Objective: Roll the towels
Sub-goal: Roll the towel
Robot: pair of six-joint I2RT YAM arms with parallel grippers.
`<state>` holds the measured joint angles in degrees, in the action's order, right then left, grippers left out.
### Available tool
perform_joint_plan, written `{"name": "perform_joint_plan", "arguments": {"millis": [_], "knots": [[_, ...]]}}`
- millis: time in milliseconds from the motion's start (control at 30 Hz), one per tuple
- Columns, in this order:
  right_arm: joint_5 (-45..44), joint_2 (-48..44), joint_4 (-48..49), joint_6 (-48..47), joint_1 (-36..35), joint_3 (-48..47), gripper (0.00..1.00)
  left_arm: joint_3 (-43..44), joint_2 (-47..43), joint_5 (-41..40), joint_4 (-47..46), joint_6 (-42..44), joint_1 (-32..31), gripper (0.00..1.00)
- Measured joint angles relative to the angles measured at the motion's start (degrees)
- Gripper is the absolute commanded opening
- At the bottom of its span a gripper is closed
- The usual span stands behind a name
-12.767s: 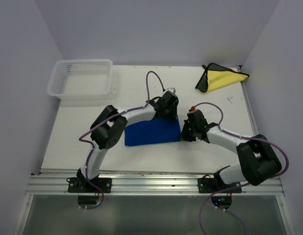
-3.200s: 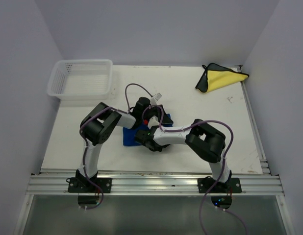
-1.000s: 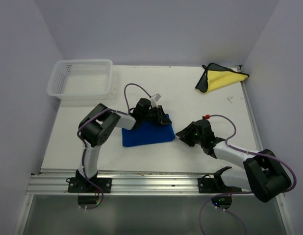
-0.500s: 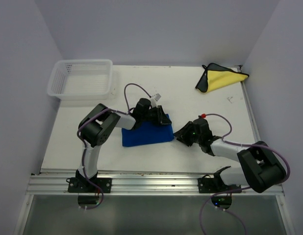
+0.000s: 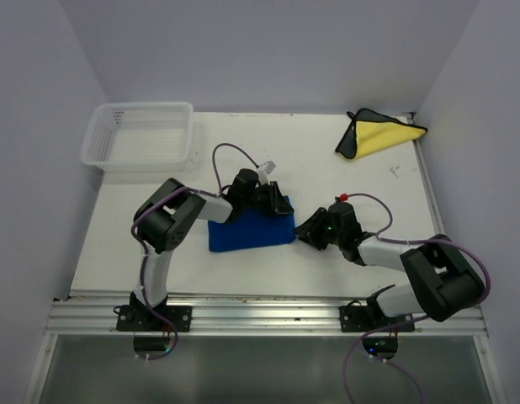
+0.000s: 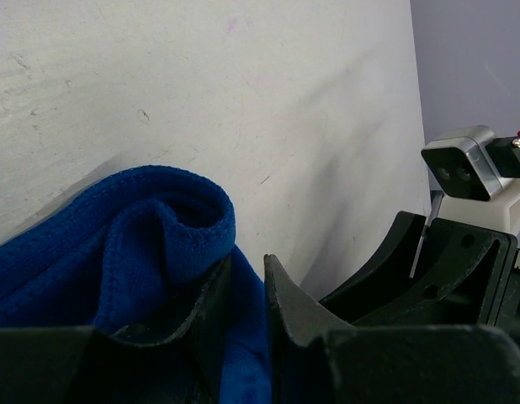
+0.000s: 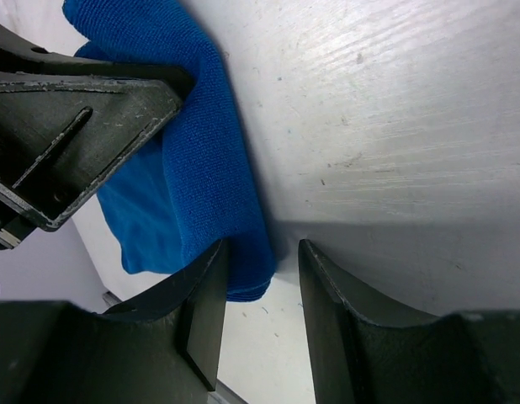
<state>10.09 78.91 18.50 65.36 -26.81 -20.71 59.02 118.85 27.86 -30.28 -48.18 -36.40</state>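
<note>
We're at the middle of the counter [image 5: 327, 160], where the blue towel [image 5: 243, 234] lies as a folded slab. The left fingers [image 5: 281, 204] are pressed together on a curled fold at its far right corner. In the left wrist view that pinch bunches the cloth into a soft hump. The right fingers [image 5: 304, 234] sit low at the towel's right edge. They are spread, with the near corner of the hem lying in the gap between them, and nothing is clamped there yet.

This cloth looks like plush microfibre, and we judge it light, floppy and grippy rather than slick. It won't hold a shape unaided, so a roll will slump or spring open unless both ends of the edge are held. We'd take hold at that right-hand hem, one pinch at each corner through all the layers, so the edge turns over evenly. If only the top layer is caught, the fold will peel apart.

The yellow towel [image 5: 382, 135] waits crumpled at the far right corner. The basket [image 5: 140, 135] is at the far left.
</note>
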Motion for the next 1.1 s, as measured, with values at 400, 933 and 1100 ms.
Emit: {"name": "perform_joint_plan", "arguments": {"millis": [400, 933, 1100], "knots": [[-2.78, 6.03, 0.59, -2.47, -6.40, -5.03, 0.35, -1.18, -0.81, -0.90, -0.09, 0.00, 0.02, 0.26], [-7.72, 6.88, -10.73, -10.80, -9.29, -11.85, 0.00, -1.77, -1.53, -1.33, 0.48, 0.00, 0.63, 0.27], [-8.28, 6.82, -14.23, -15.87, -9.86, -14.03, 0.00, -1.70, -2.91, -1.07, 3.56, 1.33, 2.05, 0.29]]}}
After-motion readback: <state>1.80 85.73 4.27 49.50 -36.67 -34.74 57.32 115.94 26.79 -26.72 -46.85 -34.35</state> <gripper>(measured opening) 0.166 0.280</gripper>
